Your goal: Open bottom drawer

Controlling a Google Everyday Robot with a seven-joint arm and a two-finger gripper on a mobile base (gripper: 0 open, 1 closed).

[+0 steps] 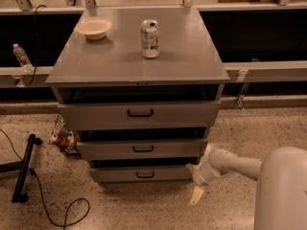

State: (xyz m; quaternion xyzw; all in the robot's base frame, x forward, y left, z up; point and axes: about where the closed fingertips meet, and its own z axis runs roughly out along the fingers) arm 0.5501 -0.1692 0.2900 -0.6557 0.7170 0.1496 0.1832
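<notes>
The grey cabinet [139, 56] has three drawers. The bottom drawer [115, 175] is the lowest one, with a shallow grey front and a small black loop handle [145, 175]. A dark gap shows above its front. My gripper [194, 182] is low near the floor, at the right end of the bottom drawer's front, to the right of the handle. The white arm [235, 164] reaches in from the lower right.
A bowl [94, 28] and a soda can [150, 38] stand on the cabinet top. A crumpled packet [61, 139] lies on the floor left of the cabinet, beside a black stand [24, 169] and cable [67, 210]. A water bottle [21, 56] stands at the far left.
</notes>
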